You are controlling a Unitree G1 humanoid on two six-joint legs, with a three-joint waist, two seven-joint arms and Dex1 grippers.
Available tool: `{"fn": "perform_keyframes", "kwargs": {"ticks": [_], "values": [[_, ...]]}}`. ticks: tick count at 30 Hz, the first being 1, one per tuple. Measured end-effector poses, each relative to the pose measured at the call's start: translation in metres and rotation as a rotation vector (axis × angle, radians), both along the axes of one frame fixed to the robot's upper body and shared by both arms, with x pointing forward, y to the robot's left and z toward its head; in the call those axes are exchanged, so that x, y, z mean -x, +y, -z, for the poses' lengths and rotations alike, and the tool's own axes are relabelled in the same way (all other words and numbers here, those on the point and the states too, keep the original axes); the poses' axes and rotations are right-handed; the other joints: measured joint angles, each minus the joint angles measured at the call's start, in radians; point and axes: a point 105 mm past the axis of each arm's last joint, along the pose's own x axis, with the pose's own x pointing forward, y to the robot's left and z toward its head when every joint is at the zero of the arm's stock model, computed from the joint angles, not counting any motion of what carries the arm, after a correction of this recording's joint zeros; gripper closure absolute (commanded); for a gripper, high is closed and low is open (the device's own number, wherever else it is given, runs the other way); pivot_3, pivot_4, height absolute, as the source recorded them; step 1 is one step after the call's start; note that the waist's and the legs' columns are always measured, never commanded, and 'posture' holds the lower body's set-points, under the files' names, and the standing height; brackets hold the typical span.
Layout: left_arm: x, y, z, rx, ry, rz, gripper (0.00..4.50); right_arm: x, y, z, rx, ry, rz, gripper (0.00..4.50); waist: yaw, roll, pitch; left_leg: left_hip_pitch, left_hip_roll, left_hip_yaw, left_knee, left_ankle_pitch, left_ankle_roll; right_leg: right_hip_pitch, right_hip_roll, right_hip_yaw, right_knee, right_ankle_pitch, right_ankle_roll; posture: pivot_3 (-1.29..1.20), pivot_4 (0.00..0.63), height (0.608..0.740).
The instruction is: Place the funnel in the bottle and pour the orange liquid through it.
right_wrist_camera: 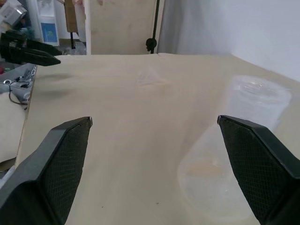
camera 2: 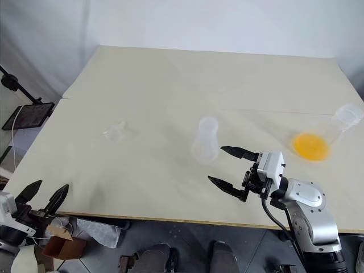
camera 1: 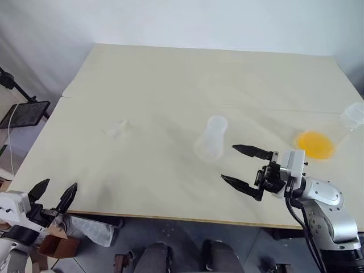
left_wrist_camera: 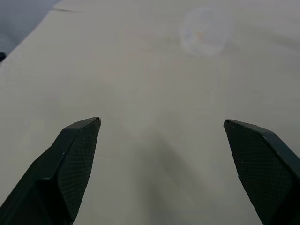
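A pale beige desk (camera 1: 170, 85) seen from above and in front. Near its middle stands the bottle (camera 1: 211, 138), a clear empty conical flask, upright with its narrow neck up. Well to its left, the small clear funnel (camera 1: 118, 128) lies on the desk surface, faint against the pale top. At the far right edge of the desk a second, slightly larger clear flask (camera 1: 330, 136) holds the orange liquid (camera 1: 314, 144), which shows as a bright yellow-orange disc at its wide base; its neck leans toward the right edge.

The right end effector (camera 1: 243, 166) hovers over the near right part of the desk, pointing toward the bottle, just beside it but not touching; its two black fingers are spread wide apart and hold nothing. The left end effector (camera 1: 54, 196) sits at the near left corner of the desk, well apart from the funnel, its fingers also spread wide and empty
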Motion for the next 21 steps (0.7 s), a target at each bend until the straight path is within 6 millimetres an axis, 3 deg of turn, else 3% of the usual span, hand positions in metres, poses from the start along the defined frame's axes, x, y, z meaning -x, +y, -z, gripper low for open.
{"fn": "perform_keyframes", "kwargs": {"ticks": [2, 7, 14, 21], "values": [[-0.012, -0.006, -0.008, 0.019, -0.032, 0.017, 0.03, -0.003, -0.002, 0.002, 0.007, -0.002, 0.013, 0.00, 0.001, 0.000, 0.000, 0.000, 0.000, 0.000, 0.000, 0.000, 0.000, 0.000, 0.000, 0.000, 0.000, 0.000, 0.000, 0.00, 0.150, 0.740], [-0.056, -0.044, -0.029, 0.045, -0.075, 0.153, 0.03, -0.004, -0.004, 0.003, 0.018, -0.009, 0.022, 0.00, -0.005, 0.000, 0.000, 0.000, 0.000, 0.000, 0.000, 0.000, 0.000, -0.001, 0.001, 0.000, 0.005, 0.000, 0.000, 0.00, 0.150, 0.740], [-0.107, -0.088, -0.030, 0.031, 0.001, 0.230, 0.03, -0.004, -0.007, 0.006, 0.022, -0.002, 0.046, 0.00, -0.010, 0.000, 0.000, 0.000, 0.000, 0.001, 0.000, 0.000, 0.000, -0.002, 0.004, -0.002, 0.008, 0.000, 0.000, 0.00, 0.150, 0.740], [-0.134, -0.078, -0.022, 0.033, 0.027, 0.080, 0.03, -0.003, -0.011, 0.012, 0.023, 0.022, 0.095, 0.00, -0.007, 0.000, 0.000, 0.000, 0.001, 0.002, 0.001, 0.000, -0.001, -0.002, 0.009, -0.001, 0.008, 0.000, 0.000, 0.00, 0.150, 0.740]]}}
